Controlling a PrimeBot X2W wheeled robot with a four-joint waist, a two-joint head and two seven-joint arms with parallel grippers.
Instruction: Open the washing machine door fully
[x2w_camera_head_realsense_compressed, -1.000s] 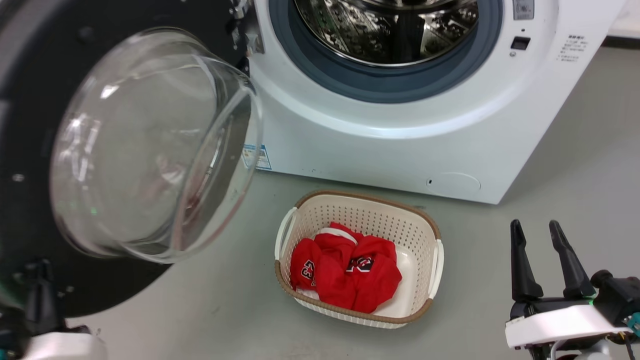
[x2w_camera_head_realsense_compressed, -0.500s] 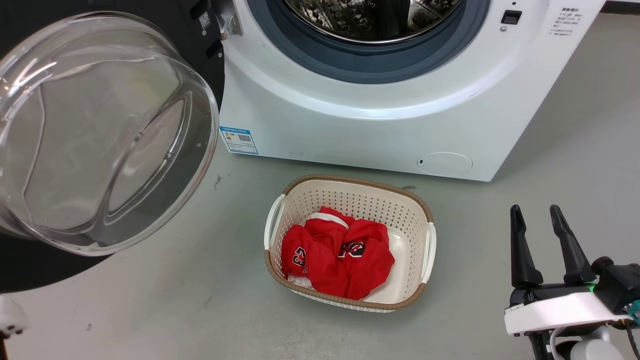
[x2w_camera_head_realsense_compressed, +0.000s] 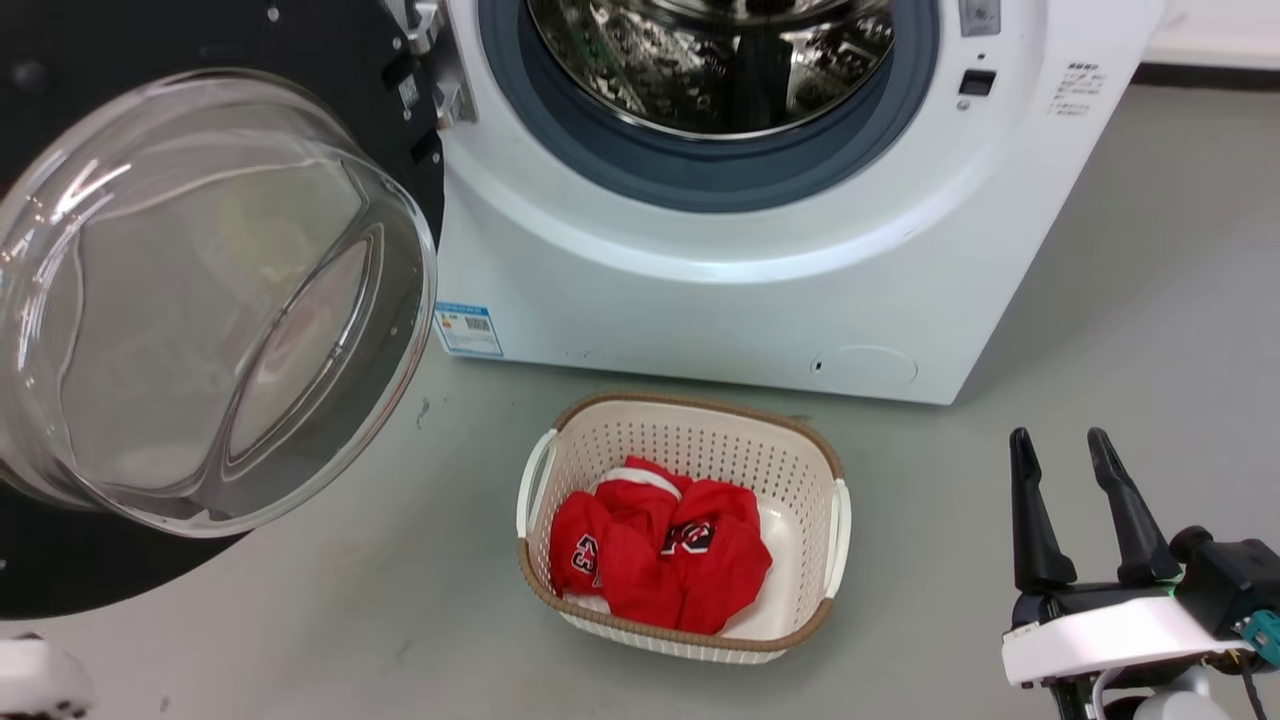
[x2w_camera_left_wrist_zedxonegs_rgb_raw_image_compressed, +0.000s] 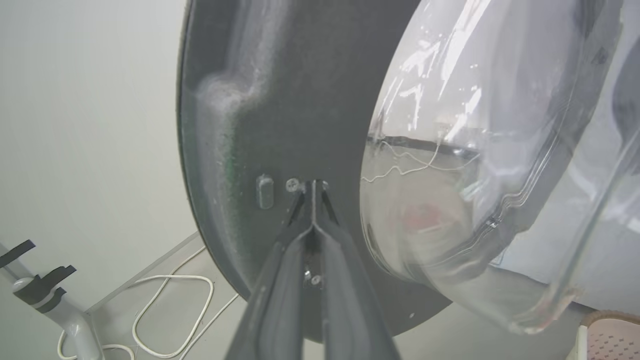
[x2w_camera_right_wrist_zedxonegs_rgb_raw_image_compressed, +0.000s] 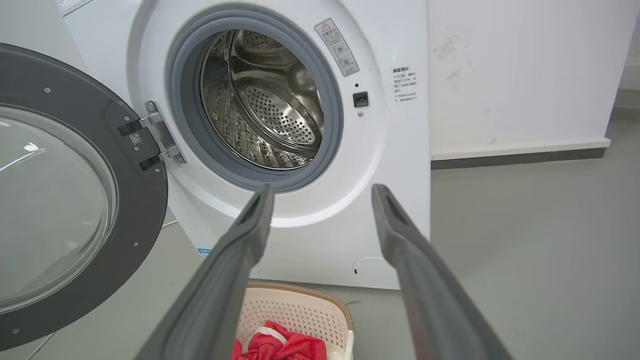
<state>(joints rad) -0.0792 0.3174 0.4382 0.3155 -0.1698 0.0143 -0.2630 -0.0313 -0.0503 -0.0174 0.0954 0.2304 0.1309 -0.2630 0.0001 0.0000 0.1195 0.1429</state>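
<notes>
Washing machine door (x2w_camera_head_realsense_compressed: 200, 300) hangs swung out from the washing machine (x2w_camera_head_realsense_compressed: 700, 290) on the hinge beside the drum opening, on the robot's left side of the machine. Its black inner face and bulging glass bowl are turned outward, away from the drum. From the right wrist view the door (x2w_camera_right_wrist_zedxonegs_rgb_raw_image_compressed: 65, 200) stands wide of the machine front (x2w_camera_right_wrist_zedxonegs_rgb_raw_image_compressed: 400, 150), so I judge the opening nearly complete, with perhaps a last stretch of swing left.

The left tool (x2w_camera_left_wrist_zedxonegs_rgb_raw_image_compressed: 314, 190) has its two fingers pressed together into one narrow point, holding nothing. Its tips meet the door's inner face (x2w_camera_left_wrist_zedxonegs_rgb_raw_image_compressed: 280, 125) by a small screw, between the outer rim and the glass bowl. The tool's long axis runs almost straight into that face, so any further push would drive the door round its hinge, away from the drum opening. A slip toward the curved glass looks like the main risk.

The right tool (x2w_camera_head_realsense_compressed: 1058, 437) is spread wide and empty, well apart from the door, beyond the basket (x2w_camera_head_realsense_compressed: 700, 402) of red clothing (x2w_camera_head_realsense_compressed: 660, 550) on the floor before the machine. The left arm is plainly nearer.
</notes>
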